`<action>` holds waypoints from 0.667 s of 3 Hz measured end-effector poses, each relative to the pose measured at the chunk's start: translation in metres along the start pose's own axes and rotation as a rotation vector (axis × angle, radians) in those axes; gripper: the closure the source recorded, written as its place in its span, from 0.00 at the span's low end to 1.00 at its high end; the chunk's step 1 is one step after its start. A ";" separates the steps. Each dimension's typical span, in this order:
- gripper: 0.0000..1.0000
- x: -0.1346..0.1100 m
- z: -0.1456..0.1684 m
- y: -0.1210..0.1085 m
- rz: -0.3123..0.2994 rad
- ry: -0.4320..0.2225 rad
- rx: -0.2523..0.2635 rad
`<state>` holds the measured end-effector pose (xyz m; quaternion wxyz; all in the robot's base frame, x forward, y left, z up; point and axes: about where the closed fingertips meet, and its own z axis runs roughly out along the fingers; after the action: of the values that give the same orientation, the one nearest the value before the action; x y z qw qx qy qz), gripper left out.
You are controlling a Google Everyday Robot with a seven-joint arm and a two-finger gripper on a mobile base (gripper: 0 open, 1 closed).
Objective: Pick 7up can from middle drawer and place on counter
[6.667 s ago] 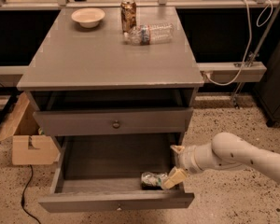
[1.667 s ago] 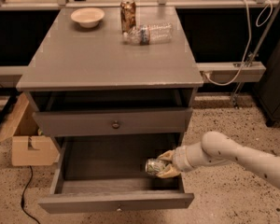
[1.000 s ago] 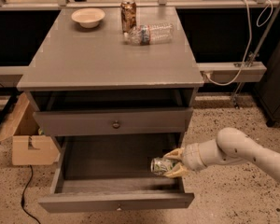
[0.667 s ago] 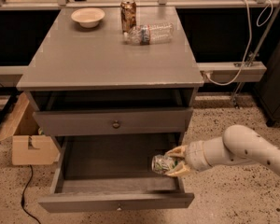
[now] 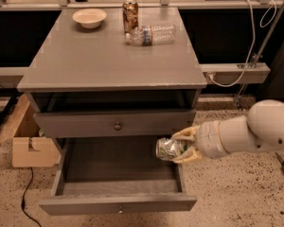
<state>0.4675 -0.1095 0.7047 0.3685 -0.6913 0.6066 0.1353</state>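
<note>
My gripper (image 5: 183, 145) is shut on the 7up can (image 5: 169, 149), a small dented silvery can with green and white print. It holds the can on its side, lifted above the right side of the open middle drawer (image 5: 117, 203). The white arm reaches in from the right. The drawer's inside shows no other object. The grey counter (image 5: 104, 56) is above, with its pale front edge facing me.
On the counter's far side stand a white bowl (image 5: 89, 17), a tall brown-gold can (image 5: 130, 15) and a clear plastic bottle (image 5: 151, 34) lying on its side. A partly open drawer with a round knob (image 5: 117, 126) sits above the open drawer. A cardboard box (image 5: 26, 141) is on the floor at left.
The gripper closed on the can on the drawer floor and has lifted it up and slightly to the right, out above the drawer.
</note>
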 end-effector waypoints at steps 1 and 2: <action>1.00 -0.044 -0.035 -0.031 -0.091 0.033 0.047; 1.00 -0.048 -0.039 -0.035 -0.101 0.038 0.056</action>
<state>0.4793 -0.1005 0.7748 0.3825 -0.7128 0.5815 0.0865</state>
